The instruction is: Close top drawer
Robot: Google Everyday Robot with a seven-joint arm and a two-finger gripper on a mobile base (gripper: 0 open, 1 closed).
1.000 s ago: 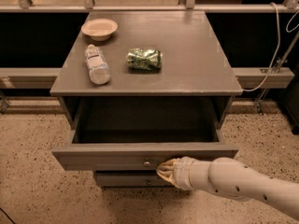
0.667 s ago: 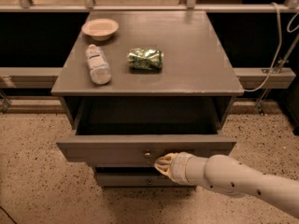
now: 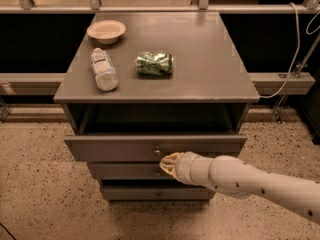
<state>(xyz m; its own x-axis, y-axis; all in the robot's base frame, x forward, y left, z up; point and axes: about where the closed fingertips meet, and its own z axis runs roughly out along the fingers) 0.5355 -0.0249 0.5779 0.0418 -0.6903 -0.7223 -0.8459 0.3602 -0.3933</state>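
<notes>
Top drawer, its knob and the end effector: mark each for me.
top drawer [image 3: 107,148]: camera view, left half of front panel.
knob [image 3: 157,152]: camera view, its centre.
end effector [image 3: 166,164]: camera view, tip, just below the knob.

Grey top drawer [image 3: 115,148] sits partly open, the end effector [image 3: 168,164] at its front panel.

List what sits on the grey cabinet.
A bowl, a lying bottle and a crumpled green packet. The gripper is below, at the top drawer, whose inside is shadowed.
</notes>
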